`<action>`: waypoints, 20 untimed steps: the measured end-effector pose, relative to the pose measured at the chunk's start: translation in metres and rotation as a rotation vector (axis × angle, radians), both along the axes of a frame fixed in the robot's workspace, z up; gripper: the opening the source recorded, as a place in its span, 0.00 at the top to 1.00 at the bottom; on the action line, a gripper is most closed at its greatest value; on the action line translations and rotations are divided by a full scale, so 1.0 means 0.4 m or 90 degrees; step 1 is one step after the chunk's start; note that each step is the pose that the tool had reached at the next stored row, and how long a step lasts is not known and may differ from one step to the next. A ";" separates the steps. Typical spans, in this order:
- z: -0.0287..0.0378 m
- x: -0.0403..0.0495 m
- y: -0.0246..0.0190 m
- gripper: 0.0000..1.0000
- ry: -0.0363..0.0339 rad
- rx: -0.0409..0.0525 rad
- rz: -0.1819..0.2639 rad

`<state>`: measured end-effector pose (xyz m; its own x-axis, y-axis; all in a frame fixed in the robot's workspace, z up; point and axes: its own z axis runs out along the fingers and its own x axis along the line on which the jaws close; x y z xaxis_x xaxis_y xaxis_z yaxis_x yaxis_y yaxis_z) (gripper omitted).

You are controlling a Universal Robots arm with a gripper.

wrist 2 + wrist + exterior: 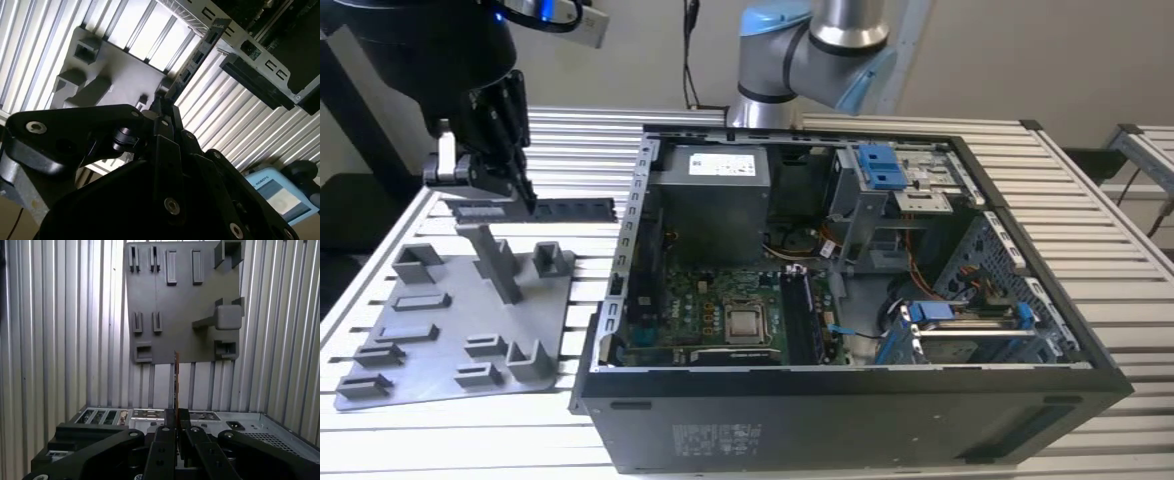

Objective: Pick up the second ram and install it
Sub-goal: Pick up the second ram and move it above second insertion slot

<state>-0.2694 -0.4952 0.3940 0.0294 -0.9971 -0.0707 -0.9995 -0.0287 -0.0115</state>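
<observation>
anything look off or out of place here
Nothing stands out. The gripper holds the second ram roughly level by the grey fixture plate, beside the open computer case. No spill or damage shows.

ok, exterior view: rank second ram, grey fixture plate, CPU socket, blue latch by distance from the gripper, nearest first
1. second ram: held in the jaws of the gripper.
2. grey fixture plate: below it, the exterior view's left.
3. CPU socket: mid-case.
4. blue latch: the exterior view's right.

Bright, even room light.
Glare bleaches the ribbed silver metal table [150, 25] in the second wrist view.
</observation>
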 end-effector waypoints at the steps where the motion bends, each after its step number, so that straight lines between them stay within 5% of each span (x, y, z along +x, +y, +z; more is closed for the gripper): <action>1: 0.000 0.002 0.000 0.86 0.0000 0.0000 -0.002; 20: 0.000 0.125 0.007 0.86 0.0001 0.0000 -0.009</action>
<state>-0.2194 -0.4922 0.3940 0.0152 -0.9974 -0.0707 -0.9998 -0.0145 -0.0113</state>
